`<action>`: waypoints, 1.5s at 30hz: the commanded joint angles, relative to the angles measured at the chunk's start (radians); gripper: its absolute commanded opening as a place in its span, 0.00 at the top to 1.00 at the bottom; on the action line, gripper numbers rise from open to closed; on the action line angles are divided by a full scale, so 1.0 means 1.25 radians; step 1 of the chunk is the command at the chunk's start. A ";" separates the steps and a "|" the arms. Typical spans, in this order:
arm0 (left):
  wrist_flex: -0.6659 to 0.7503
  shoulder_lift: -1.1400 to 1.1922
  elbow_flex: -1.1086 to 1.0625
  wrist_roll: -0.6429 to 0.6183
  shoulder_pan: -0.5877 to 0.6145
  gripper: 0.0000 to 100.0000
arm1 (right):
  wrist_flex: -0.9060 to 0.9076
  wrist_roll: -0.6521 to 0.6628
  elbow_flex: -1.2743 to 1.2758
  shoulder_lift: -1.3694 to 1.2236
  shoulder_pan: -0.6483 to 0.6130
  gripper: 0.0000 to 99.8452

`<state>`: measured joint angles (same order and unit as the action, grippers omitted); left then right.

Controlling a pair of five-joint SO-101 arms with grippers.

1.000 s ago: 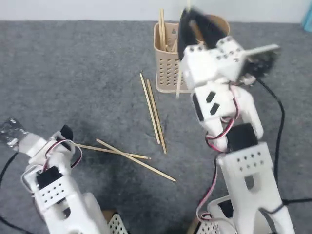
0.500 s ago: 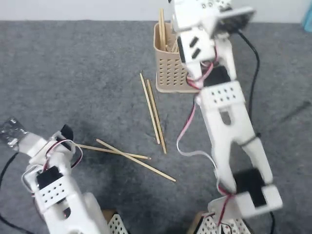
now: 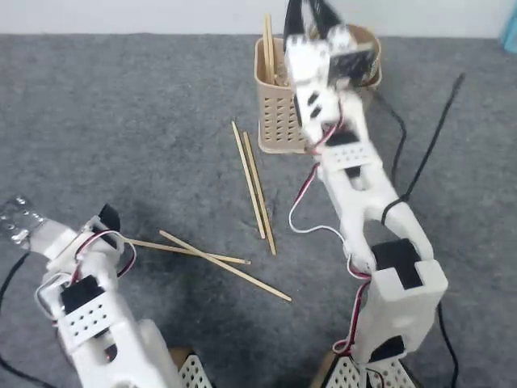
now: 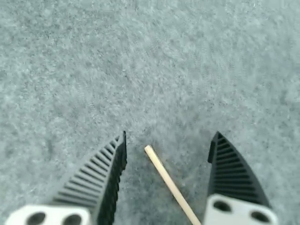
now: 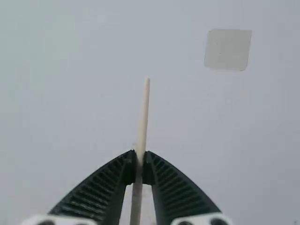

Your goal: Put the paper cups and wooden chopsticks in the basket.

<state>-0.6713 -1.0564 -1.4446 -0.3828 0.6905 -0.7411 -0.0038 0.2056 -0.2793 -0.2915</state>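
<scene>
While poised over the tan basket (image 3: 279,121) at 12 o'clock, pinches one wooden chopstick (image 5: 143,117) in right jaws shut tight, pointing at a pale wall (image 5: 70,70). Holds left jaws wide apart at 8 o'clock, empty, a chopstick tip (image 4: 169,180) between them on the grey carpeted tabletop (image 3: 121,121). Shows four loose chopsticks (image 3: 249,182) mid-tabletop, a paper cup (image 3: 371,39) inside the basket.

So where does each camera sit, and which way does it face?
High view: above the table, looking down at grey carpet, basket, left arm, right arm.
Left wrist view: on the left arm, facing down; left gripper open over the lying chopstick.
Right wrist view: on the right arm, facing a pale wall; right gripper shut on the held chopstick.
Shared: high and left wrist views show the lying chopstick.
</scene>
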 commanded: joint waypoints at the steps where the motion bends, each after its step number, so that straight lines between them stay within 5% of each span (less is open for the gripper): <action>1: 0.029 -0.012 0.003 0.002 -0.006 0.73 | -0.045 0.011 0.050 0.042 -0.010 0.99; 7: 0.029 -0.012 0.003 0.002 -0.006 0.73 | 0.174 -0.081 0.045 0.175 0.010 0.84; 16: 0.029 -0.012 0.003 0.002 -0.002 0.73 | 0.656 -0.252 -0.044 0.535 0.053 0.84; 24: 0.027 -0.016 -0.007 0.002 -0.001 0.73 | 1.288 -0.205 -0.036 0.828 -0.033 0.85; 30: 0.026 -0.012 -0.007 0.002 -0.001 0.73 | 1.590 -0.145 0.055 0.867 -0.157 0.85; 35: -0.034 -0.011 0.014 0.004 -0.001 0.73 | 1.578 -0.144 0.222 0.829 -0.214 0.85; 45: -0.037 -0.007 0.015 0.002 -0.001 0.73 | 1.286 -0.145 0.422 0.618 -0.269 0.85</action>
<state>-0.7142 -1.0564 -1.4584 -0.3782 0.6905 0.9759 -0.1972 0.7365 0.5600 -0.6214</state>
